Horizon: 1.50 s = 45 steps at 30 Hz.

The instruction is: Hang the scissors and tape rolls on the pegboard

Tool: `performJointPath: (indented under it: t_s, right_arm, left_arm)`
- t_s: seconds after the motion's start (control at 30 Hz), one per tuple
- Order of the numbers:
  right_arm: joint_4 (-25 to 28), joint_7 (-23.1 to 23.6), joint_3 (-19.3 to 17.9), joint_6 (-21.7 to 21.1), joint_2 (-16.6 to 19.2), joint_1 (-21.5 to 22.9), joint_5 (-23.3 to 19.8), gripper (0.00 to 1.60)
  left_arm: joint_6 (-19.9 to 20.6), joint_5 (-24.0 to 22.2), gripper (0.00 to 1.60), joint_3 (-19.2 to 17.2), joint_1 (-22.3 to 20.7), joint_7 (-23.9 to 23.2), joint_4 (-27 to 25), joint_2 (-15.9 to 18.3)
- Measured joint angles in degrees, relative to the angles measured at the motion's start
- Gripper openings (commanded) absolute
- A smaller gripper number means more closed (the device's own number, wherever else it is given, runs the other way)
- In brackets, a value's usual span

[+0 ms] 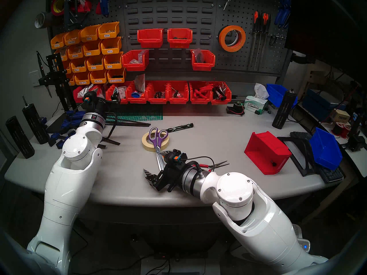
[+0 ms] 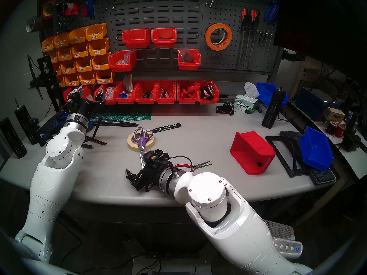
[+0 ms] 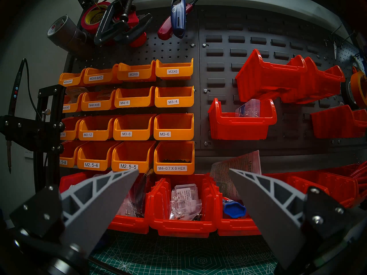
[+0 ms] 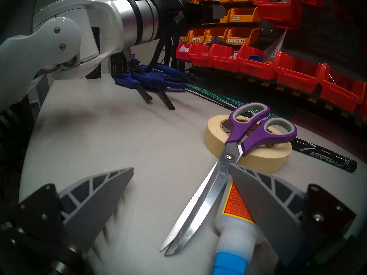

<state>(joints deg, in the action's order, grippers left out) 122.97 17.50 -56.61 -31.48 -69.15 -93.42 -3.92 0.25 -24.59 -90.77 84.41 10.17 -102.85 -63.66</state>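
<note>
The purple-handled scissors (image 1: 158,138) lie on the table, their handles resting on a cream tape roll (image 1: 148,147) that lies flat. My right gripper (image 4: 180,166) hovers low and open over the blades (image 4: 200,205); its right finger covers a glue bottle beside them. It holds nothing. An orange tape roll (image 1: 231,48) hangs on a hook of the pegboard (image 1: 228,64), with a black roll (image 3: 346,90) behind it. My left gripper (image 3: 183,169) is open and empty, facing the red bins at the back left.
A white glue bottle (image 4: 232,219) with a blue cap lies against the blades. A black marker (image 1: 178,127) lies behind the cream roll, and red-handled pliers (image 1: 216,165) by my right wrist. A red bin (image 1: 266,151) and a blue bin (image 1: 325,147) stand at the right.
</note>
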Motion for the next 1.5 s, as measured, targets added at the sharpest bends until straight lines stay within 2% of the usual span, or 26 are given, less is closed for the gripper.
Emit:
performJointPath:
  t_s: [0.7, 1.5]
  right_arm:
    - [-1.2, -0.1, 1.0, 1.8, 0.0, 0.8, 1.1, 1.6]
    - [-2.1, 0.1, 0.5, 1.5, -0.4, 1.6, 0.3, 1.6]
  left_arm:
    - [0.0, 0.0, 1.6, 0.0, 0.0, 0.0, 0.0, 0.0]
    - [0.0, 0.0, 1.6, 0.0, 0.0, 0.0, 0.0, 0.0]
